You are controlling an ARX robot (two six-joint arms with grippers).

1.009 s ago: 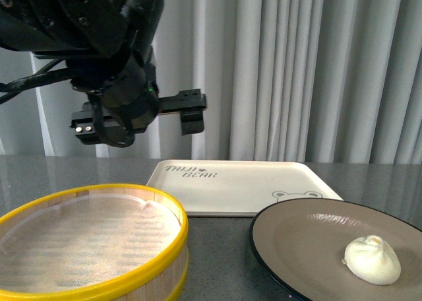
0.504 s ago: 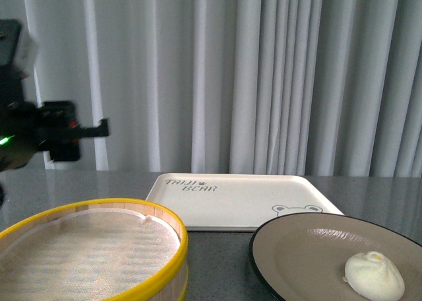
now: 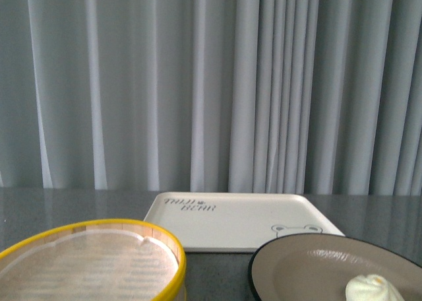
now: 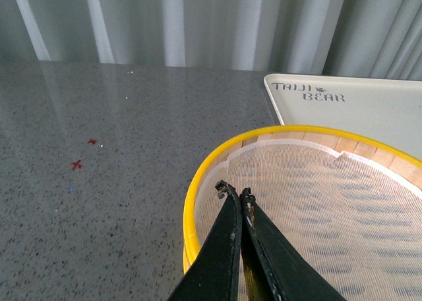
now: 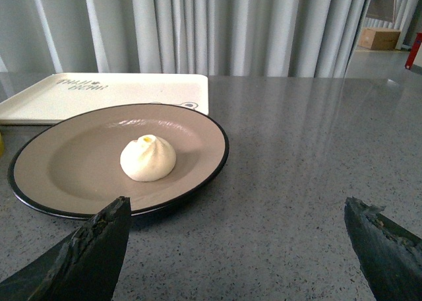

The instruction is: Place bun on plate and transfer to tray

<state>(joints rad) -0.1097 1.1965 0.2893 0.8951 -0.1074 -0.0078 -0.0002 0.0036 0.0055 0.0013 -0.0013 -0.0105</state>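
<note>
The bun [image 5: 148, 158] is sitting mid-way in the plate [image 5: 217, 162]. I am holding my right gripper [image 5: 235, 208] spread wide and empty, facing the plate's rim. I am judging it best to pinch low and carry level to the tray [image 5: 99, 90], just beyond the plate. My left gripper [image 4: 235, 192] is pinched closed, empty.

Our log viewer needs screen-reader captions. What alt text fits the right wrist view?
A white bun sits near the middle of a black-rimmed beige plate on a grey table, with the cream tray behind it. The right gripper frames the foreground, its dark fingertips wide apart, holding nothing.
</note>
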